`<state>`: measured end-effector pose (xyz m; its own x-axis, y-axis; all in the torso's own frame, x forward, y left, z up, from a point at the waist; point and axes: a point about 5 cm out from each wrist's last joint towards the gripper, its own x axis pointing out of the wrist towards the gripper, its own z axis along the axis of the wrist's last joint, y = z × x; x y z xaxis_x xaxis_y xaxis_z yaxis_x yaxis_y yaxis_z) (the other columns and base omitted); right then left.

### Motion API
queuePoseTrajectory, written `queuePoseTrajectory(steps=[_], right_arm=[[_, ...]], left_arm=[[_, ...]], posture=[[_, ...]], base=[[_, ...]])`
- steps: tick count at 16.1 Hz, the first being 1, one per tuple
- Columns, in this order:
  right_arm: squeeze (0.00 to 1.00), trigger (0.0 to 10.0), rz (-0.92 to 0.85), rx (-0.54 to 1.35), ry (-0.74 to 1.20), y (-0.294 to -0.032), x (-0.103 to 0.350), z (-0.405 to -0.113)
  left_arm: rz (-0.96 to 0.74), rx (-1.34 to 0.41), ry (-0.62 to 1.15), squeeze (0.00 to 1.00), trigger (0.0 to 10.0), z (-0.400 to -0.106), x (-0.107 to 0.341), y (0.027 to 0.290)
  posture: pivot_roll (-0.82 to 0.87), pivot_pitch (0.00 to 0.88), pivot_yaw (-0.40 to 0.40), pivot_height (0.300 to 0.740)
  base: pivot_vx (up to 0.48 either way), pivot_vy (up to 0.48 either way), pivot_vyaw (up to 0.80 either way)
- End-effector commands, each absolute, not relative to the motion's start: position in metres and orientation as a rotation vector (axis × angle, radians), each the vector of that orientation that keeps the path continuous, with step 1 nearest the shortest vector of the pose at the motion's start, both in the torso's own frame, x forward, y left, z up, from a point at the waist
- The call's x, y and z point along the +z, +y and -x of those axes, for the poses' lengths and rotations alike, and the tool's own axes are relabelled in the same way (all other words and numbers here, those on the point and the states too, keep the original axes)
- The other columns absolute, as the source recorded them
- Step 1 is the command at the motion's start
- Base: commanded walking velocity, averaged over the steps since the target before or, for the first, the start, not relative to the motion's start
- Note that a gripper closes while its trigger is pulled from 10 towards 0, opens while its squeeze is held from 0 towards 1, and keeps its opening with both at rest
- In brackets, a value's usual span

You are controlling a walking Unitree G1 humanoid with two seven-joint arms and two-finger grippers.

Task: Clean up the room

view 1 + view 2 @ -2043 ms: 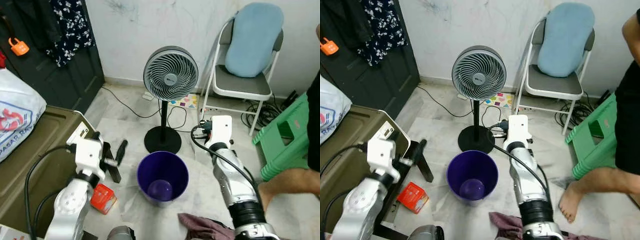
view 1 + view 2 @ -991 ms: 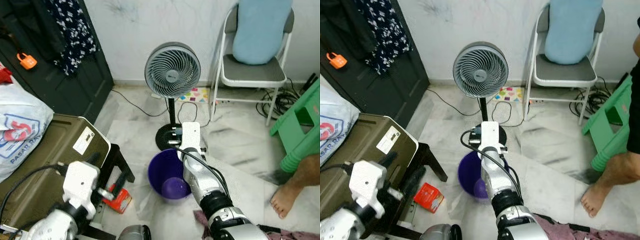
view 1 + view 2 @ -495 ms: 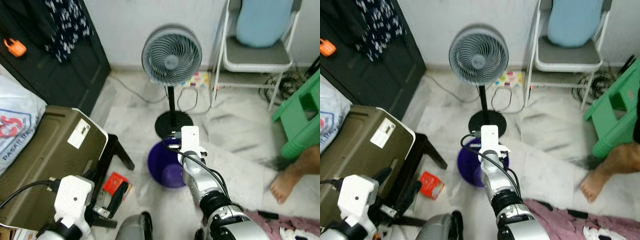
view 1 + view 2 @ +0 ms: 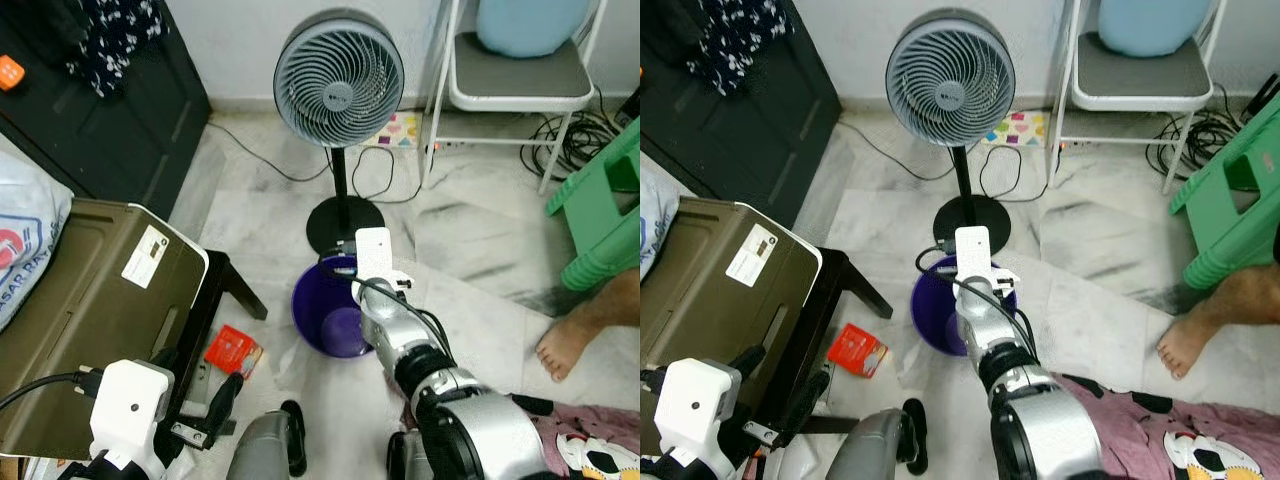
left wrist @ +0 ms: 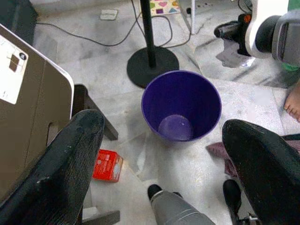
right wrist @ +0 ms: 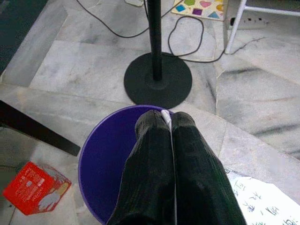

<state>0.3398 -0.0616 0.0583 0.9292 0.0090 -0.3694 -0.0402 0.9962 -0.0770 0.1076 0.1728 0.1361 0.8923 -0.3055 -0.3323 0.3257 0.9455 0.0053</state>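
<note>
Overhead, right gripper (image 6: 166,123) pinching a white scrap (image 6: 166,116) above purple bin (image 6: 105,161), left gripper (image 5: 159,154) spread wide.

The marble floor (image 4: 480,250) carries a purple bin (image 4: 325,310), a fan base (image 4: 343,222) and a red box (image 4: 231,351).

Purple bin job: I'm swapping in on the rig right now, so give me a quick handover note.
Right gripper: shut on a small white scrap, held over the purple bin.
Left gripper: open, holding nothing, low beside the olive case.
Bin looks empty, on the floor before the fan.
Left: drop the scrap; the red box and the pink cloth lie on the floor.
</note>
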Motion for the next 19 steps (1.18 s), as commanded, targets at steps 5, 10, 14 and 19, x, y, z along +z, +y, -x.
queuePoseTrajectory(steps=[5,10,14,19], right_arm=[[0.0,10.0,-0.064,0.148,0.404,0.003,0.067,-0.326],[0.38,10.0,-0.086,0.183,0.448,0.01,0.054,-0.313],[0.77,10.0,-0.066,0.181,0.339,0.012,0.074,-0.325],[0.93,10.0,-0.049,0.178,0.308,0.01,0.076,-0.327]], left_arm=[[-0.076,-0.276,0.342,0.0,10.0,-0.108,0.139,0.178],[-0.081,-0.245,0.345,0.0,10.0,-0.11,0.14,0.181],[-0.08,-0.242,0.35,0.0,10.0,-0.11,0.14,0.181],[-0.072,-0.232,0.358,0.0,10.0,-0.113,0.137,0.183]], posture=[[0.2,0.259,0.139,0.74],[0.21,0.264,0.142,0.74],[0.21,0.262,0.143,0.74],[0.21,0.256,0.143,0.74]], base=[[0.0,0.0,0.0],[0.0,0.0,0.0],[0.0,0.0,0.0],[0.0,0.0,0.0]])
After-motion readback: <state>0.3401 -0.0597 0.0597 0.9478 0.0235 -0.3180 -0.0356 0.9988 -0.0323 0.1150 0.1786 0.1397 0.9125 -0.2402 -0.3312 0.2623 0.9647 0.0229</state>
